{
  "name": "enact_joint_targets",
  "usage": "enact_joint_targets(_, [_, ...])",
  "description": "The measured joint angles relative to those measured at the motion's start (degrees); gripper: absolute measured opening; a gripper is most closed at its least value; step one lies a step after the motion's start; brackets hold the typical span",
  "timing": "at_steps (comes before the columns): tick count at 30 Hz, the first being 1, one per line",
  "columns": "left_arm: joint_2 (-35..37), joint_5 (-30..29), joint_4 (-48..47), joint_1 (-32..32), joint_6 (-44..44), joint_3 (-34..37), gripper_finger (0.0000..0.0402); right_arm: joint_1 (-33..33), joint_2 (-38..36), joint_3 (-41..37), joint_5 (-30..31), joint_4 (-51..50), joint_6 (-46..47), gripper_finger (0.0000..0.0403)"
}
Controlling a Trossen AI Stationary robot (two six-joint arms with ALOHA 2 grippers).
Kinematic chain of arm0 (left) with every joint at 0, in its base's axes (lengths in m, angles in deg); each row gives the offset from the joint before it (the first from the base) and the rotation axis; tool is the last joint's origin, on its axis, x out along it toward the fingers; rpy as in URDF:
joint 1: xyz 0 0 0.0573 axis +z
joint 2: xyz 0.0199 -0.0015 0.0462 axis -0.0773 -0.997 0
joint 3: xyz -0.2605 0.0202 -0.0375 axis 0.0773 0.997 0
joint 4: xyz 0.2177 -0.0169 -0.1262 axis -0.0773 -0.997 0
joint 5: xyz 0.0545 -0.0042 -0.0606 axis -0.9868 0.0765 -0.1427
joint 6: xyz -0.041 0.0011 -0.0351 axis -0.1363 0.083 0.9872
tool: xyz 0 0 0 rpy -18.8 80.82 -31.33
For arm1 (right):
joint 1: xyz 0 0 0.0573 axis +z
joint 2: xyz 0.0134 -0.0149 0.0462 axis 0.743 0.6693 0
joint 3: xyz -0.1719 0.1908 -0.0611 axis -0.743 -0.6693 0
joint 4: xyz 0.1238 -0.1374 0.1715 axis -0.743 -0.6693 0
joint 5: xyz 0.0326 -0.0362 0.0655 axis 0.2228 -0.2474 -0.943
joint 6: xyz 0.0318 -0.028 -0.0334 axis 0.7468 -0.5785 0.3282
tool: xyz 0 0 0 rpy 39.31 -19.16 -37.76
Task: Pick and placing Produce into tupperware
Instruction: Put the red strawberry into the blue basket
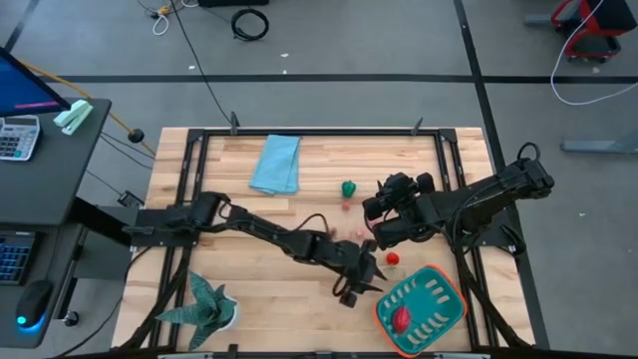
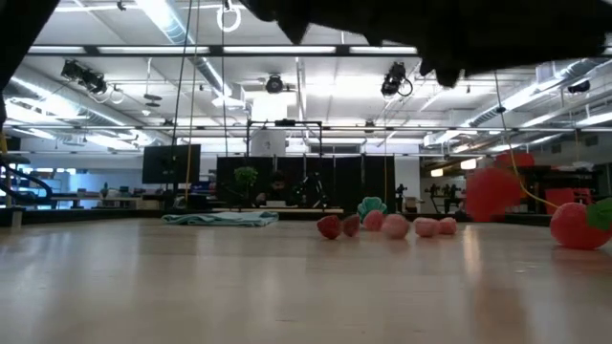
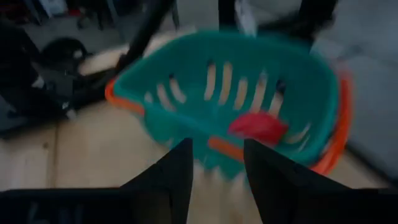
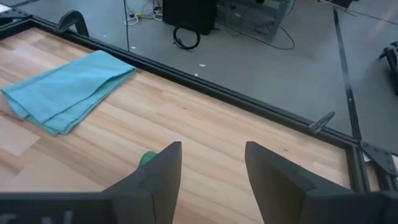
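Note:
The teal tupperware [image 1: 423, 308] with its orange rim stands near the table's front right and holds one red piece [image 3: 258, 127]. My left gripper [image 1: 360, 287] hovers just left of it, open, with nothing between its fingers [image 3: 217, 148]. Loose produce lies mid-table: a red piece [image 1: 393, 258], a green piece [image 1: 348, 188] and small pink pieces [image 1: 346, 207]. In the low view they show as a row [image 2: 395, 225]. My right gripper [image 1: 377, 221] hangs open over the table, above and to the right of them. The green piece [image 4: 147, 159] peeks out beside one of its fingers.
A light blue folded cloth [image 1: 276, 164] lies at the far side, left of centre. A green star-shaped plant [image 1: 204, 303] stands at the front left. A dark frame [image 4: 249, 99] runs along the table's far edge. Bare wood lies between the cloth and the produce.

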Motion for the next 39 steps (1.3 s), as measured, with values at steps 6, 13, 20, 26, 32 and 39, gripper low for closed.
enact_joint_targets(6, [-0.4,-7.6,-12.6,0.4,-8.5,-6.0,0.0196,0.0,0.0,0.0,-1.8,-1.1,-0.1,0.0185])
enact_joint_targets(13, [-0.5,-9.9,-14.8,0.5,-8.6,-7.7,0.0253,0.0,0.0,0.0,-3.2,-1.5,0.1,0.0185])
enact_joint_targets(20, [-0.5,-9.8,-20.6,1.2,-4.9,-7.6,0.0261,0.0,0.0,0.0,-3.2,-1.6,-0.1,0.0185])
enact_joint_targets(26, [-1.4,-9.8,-22.0,3.4,-7.0,-7.6,0.0255,0.0,0.0,0.0,-3.3,-1.5,-0.1,0.0185])
enact_joint_targets(32, [-4.8,-9.7,-23.2,4.9,-7.4,-7.3,0.0258,0.0,0.0,0.0,-3.6,-1.4,-0.1,0.0185])
enact_joint_targets(39, [-5.0,-9.7,-23.2,4.6,-6.5,-7.4,0.0256,0.0,0.0,0.0,-4.2,-1.0,-0.2,0.0185])
